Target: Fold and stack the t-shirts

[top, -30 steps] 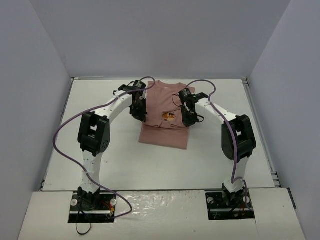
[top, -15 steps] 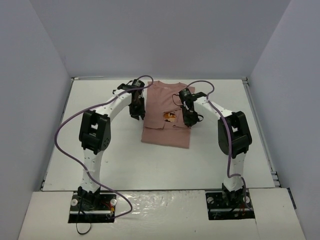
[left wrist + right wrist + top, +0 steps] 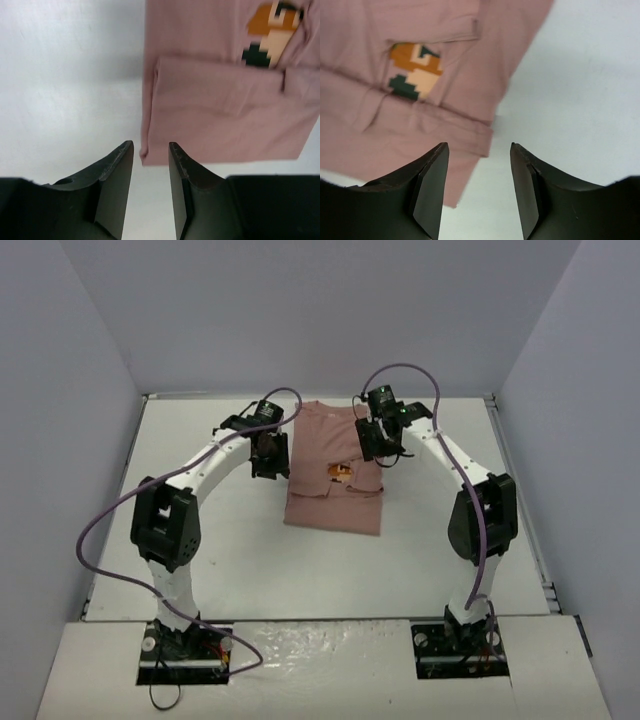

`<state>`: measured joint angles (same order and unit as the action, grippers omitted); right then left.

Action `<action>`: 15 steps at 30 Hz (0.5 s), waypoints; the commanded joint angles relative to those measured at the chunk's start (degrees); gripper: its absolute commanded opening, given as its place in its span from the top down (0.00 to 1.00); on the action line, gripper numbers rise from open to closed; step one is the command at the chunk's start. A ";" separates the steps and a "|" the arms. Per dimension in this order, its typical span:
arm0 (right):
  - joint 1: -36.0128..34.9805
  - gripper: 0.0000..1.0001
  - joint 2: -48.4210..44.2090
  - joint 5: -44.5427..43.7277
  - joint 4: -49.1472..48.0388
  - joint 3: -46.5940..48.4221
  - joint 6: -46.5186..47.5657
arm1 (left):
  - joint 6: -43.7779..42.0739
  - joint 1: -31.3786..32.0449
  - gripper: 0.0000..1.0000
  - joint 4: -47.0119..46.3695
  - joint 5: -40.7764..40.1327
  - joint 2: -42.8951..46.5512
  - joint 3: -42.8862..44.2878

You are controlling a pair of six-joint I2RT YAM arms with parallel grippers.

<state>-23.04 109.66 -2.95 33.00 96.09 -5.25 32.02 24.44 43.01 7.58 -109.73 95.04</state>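
Top external view: t-shirt [image 3: 325, 445] at frame centre, long axis top-to-bottom, between left gripper [image 3: 270, 468] and right gripper [image 3: 372, 452], both spread, empty, equally near.

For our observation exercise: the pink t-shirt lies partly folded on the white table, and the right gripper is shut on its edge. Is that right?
No. The right gripper is open and holds nothing, as the right wrist view shows. The pink t-shirt does lie partly folded on the white table.
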 commanded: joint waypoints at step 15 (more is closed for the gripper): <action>-12.99 0.30 -1.31 7.15 -10.67 -7.49 18.07 | 14.40 6.05 0.69 -21.73 -3.46 5.48 -24.99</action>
<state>-34.17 106.58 5.62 26.25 85.96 7.66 43.22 30.68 25.00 6.82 -102.99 69.06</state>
